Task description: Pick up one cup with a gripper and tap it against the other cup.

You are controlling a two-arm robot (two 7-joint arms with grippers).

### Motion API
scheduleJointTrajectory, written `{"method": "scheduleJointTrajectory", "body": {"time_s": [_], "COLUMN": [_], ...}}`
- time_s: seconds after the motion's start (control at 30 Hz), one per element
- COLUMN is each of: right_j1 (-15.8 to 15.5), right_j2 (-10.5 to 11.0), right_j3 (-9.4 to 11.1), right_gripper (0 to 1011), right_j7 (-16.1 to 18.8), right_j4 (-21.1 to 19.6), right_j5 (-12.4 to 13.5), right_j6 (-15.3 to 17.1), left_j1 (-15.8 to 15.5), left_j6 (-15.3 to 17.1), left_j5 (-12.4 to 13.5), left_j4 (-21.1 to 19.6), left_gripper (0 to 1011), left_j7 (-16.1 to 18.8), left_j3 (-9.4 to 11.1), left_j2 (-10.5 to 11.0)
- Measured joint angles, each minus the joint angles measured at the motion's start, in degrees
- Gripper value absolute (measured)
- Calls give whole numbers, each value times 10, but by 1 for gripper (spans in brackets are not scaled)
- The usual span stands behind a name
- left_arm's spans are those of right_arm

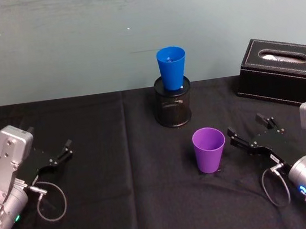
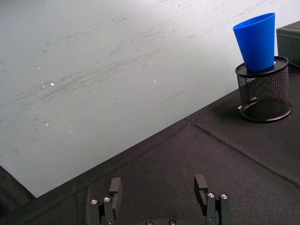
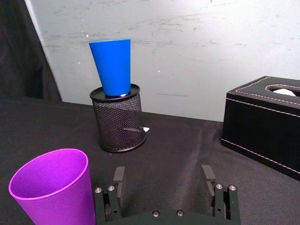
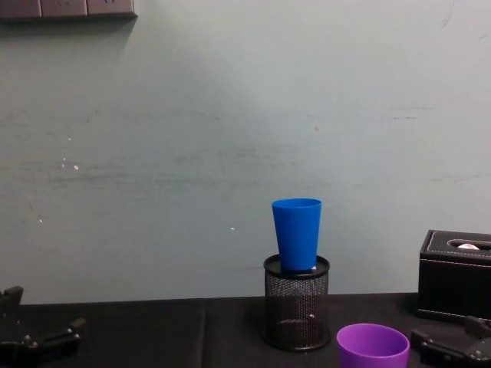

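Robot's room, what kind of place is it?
Probably an office or lab desk set against a plain wall: a black cloth-covered table, a wire-mesh pen holder with a blue cup standing on top of it, and a black tissue box.

The short cup [image 1: 210, 149] is plain purple, smooth and unpatterned. The taller cup [image 1: 172, 68] is bright blue — also plain. The pen holder [image 1: 173, 107] is black wire mesh, a fine grid. The box [image 1: 284, 71] is black with pale stitching along its edges. The tablecloth [image 1: 121, 170] is solid black; the wall [image 1: 102, 36] is pale grey-green — scuffed and speckled.
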Motion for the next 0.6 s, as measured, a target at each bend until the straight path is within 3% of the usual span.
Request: {"method": "scheduleJointTrajectory", "body": {"time_s": [0.6], "right_j1": [0], "right_j2": [0], "right_j3": [0], "right_gripper": [1004], "right_j7": [0], "right_j4": [0], "right_j5": [0], "right_j6": [0], "left_j1": [0], "left_j6": [0], "left_j5": [0], "left_j4": [0], "left_gripper": [1011], "left_j7": [0], "left_j3": [0], "left_j2": [0]}}
